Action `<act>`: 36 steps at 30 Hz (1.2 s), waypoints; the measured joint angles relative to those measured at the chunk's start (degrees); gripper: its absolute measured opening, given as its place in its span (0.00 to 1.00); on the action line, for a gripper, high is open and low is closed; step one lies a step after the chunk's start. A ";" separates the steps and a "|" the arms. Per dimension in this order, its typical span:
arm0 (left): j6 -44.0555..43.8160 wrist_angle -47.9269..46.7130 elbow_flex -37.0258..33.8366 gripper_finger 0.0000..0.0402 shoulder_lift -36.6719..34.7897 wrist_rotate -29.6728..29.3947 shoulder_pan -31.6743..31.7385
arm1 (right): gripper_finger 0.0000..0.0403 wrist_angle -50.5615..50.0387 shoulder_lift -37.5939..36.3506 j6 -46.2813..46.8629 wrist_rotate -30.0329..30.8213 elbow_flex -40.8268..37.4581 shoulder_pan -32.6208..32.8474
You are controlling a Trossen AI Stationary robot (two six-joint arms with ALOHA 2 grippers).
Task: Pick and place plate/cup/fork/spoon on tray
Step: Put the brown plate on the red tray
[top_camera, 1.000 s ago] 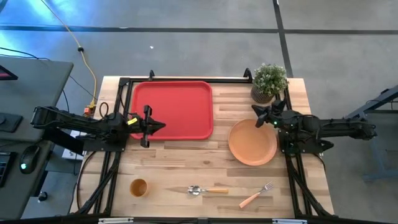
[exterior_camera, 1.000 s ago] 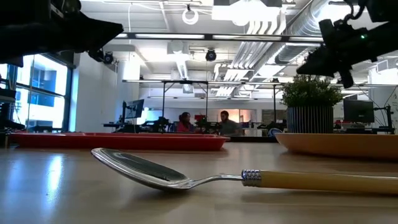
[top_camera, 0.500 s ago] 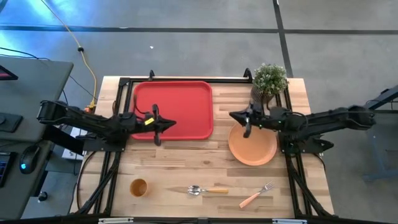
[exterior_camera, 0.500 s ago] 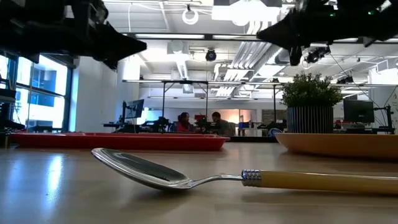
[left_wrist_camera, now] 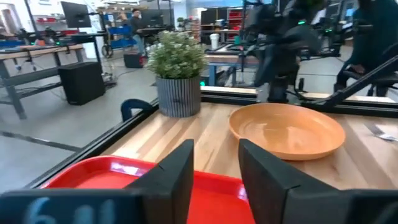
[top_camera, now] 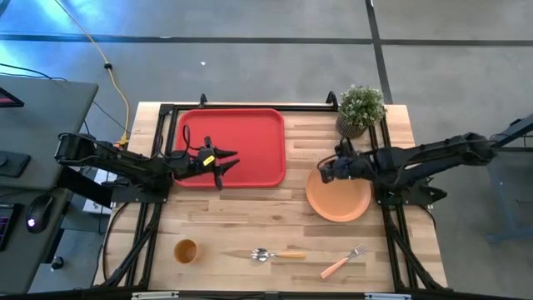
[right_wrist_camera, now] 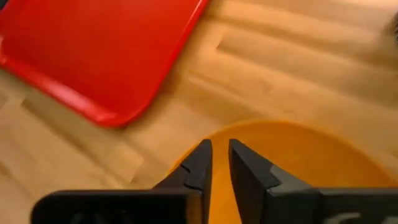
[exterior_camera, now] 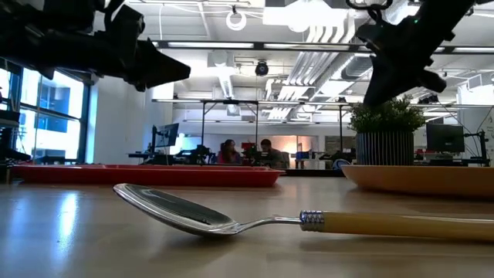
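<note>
**Q:** Labels or brand names anywhere? Zoomed all over and found no writing I could read.

**A:** Same here, nothing legible. Layout though: red tray (top_camera: 231, 147) sits in the upper left of the high view, bare, and the left gripper (top_camera: 229, 160) hangs over its lower left to middle part with fingers spread apart and nothing between them. Its wrist view shows the two dark fingers (left_wrist_camera: 176, 180) with a clear gap above the tray's red surface.

**Q:** And the right one?

**A:** Right gripper (top_camera: 326, 171) is at the upper left rim of the orange plate (top_camera: 338, 193), right of centre in the high view. In its wrist view the fingertips (right_wrist_camera: 201, 163) are nearly together, only a thin slit between them, right above the plate's near edge. Can't tell if they actually touch the rim.

**Q:** Rest of the stuff?

**A:** All along the bottom of the high view: orange-yellow cup (top_camera: 185, 250) lower left, spoon (top_camera: 277, 255) bottom centre with its yellowish handle pointing right, fork (top_camera: 343, 261) just right of it, lying at an angle. Potted plant (top_camera: 361, 109) is at the upper right, just above the plate. Low view has the spoon front and centre, with people sitting at desks far behind.
</note>
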 joint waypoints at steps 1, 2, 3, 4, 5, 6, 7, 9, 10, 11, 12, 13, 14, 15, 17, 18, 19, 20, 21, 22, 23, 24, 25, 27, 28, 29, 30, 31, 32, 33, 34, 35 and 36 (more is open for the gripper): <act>0.47 -0.25 0.00 0.32 0.00 -0.07 0.26 | 0.14 -0.17 0.62 1.17 -0.44 0.43 1.28; 0.74 -0.63 0.00 0.33 0.00 -0.14 0.39 | 0.15 -0.09 1.22 2.50 -0.87 0.57 2.73; 0.77 -0.91 0.00 0.34 0.00 -0.18 0.67 | 0.17 -0.18 1.87 4.31 -1.20 0.57 4.27; 0.77 -0.96 0.00 0.34 0.00 -0.26 0.89 | 0.18 -0.25 2.68 6.62 -1.55 0.54 5.89; 0.72 -0.99 0.00 0.35 -0.01 -0.37 1.05 | 0.20 -0.41 3.51 9.11 -1.82 0.45 7.53; 0.65 -1.20 0.00 0.35 0.00 -0.47 1.21 | 0.21 -1.14 4.40 12.07 -2.27 0.43 9.10; 0.53 -1.56 0.00 0.35 0.00 -0.53 1.39 | 0.23 -1.85 5.26 15.54 -2.93 0.39 10.56; 0.63 -1.66 -0.02 0.35 0.00 -0.64 1.80 | 0.26 -3.41 6.79 22.19 -5.36 0.35 13.08; 0.84 -1.58 -0.02 0.35 0.00 -0.73 2.06 | 0.28 -4.35 7.35 24.59 -7.12 0.35 14.10; 0.88 -1.58 -0.02 0.35 0.00 -0.76 2.40 | 0.29 -5.48 7.74 25.99 -9.29 0.35 14.95; 0.88 -1.58 -0.02 0.35 0.00 -0.78 2.85 | 0.31 -6.52 8.08 26.58 -11.68 0.35 15.67; 0.91 -1.58 -0.02 0.35 0.00 -0.78 3.28 | 0.31 -7.21 8.37 26.63 -14.10 0.35 16.45; 1.16 -1.58 -0.02 0.35 0.00 -0.77 3.72 | 0.32 -7.54 8.63 26.30 -16.35 0.35 17.29; 1.57 -1.58 -0.02 0.35 0.00 -0.77 4.18 | 0.32 -7.60 8.84 25.00 -18.21 0.35 18.19; 1.95 -1.58 -0.04 0.35 0.00 -0.77 4.98 | 0.32 -7.32 9.42 21.35 -20.44 0.35 20.19; 1.97 -1.58 -0.04 0.35 0.00 -0.77 5.36 | 0.32 -7.22 9.93 19.18 -20.63 0.35 21.32; 1.97 -1.58 -0.04 0.35 0.00 -0.75 5.67 | 0.33 -7.23 10.52 16.91 -20.61 0.35 22.47; 2.13 -1.58 -0.04 0.35 0.00 -0.70 6.01 | 0.33 -7.28 11.28 14.86 -20.42 0.35 23.65; 2.49 -1.58 -0.04 0.35 0.00 -0.48 6.34 | 0.33 -7.30 12.12 13.06 -20.23 0.35 24.75; 3.07 -1.58 -0.04 0.35 0.00 -0.28 6.61 | 0.33 -7.44 13.01 11.27 -19.94 0.35 25.84; 3.56 -1.54 -0.04 0.35 0.00 -0.02 6.78 | 0.33 -7.66 13.94 9.69 -19.66 0.34 26.78; 3.84 -1.43 -0.04 0.35 0.00 0.31 7.04 | 0.33 -7.72 14.87 8.23 -19.39 0.30 27.60; 3.87 -1.20 -0.07 0.35 0.00 0.60 7.27 | 0.33 -7.70 15.84 6.74 -19.18 0.29 28.36; 3.86 -0.73 -0.07 0.35 0.00 0.72 7.58 | 0.33 -7.44 17.66 4.16 -18.90 0.29 29.64; 3.77 -0.69 -0.07 0.35 0.00 0.71 7.74 | 0.33 -6.83 18.53 3.03 -18.87 0.27 30.18; 3.63 -0.73 -0.07 0.35 0.00 0.71 7.80 | 0.33 -5.96 19.55 1.66 -18.64 0.27 30.81; 3.50 -0.73 -0.07 0.35 0.00 0.72 7.88 | 0.33 -5.30 20.41 0.14 -18.11 0.27 31.36; 3.48 -0.70 -0.07 0.35 0.00 0.71 7.97 | 0.33 -4.95 21.29 -0.88 -17.69 0.27 31.87; 3.45 -0.71 -0.07 0.35 0.00 0.72 8.06 | 0.33 -4.58 22.28 -1.74 -17.13 0.27 32.29; 3.44 -0.64 -0.07 0.35 0.00 0.70 8.11 | 0.33 -4.44 23.06 -2.21 -16.53 0.28 32.64; 3.46 -0.42 -0.07 0.35 0.00 0.70 8.13 | 0.33 -4.62 23.85 -2.69 -16.11 0.29 32.91; 3.46 -0.20 -0.07 0.35 0.00 0.70 8.13 | 0.33 -4.89 24.64 -2.80 -15.82 0.29 33.10; 3.46 0.08 -0.07 0.35 0.00 0.70 8.13 | 0.33 -5.07 25.24 -2.83 -15.69 0.29 33.14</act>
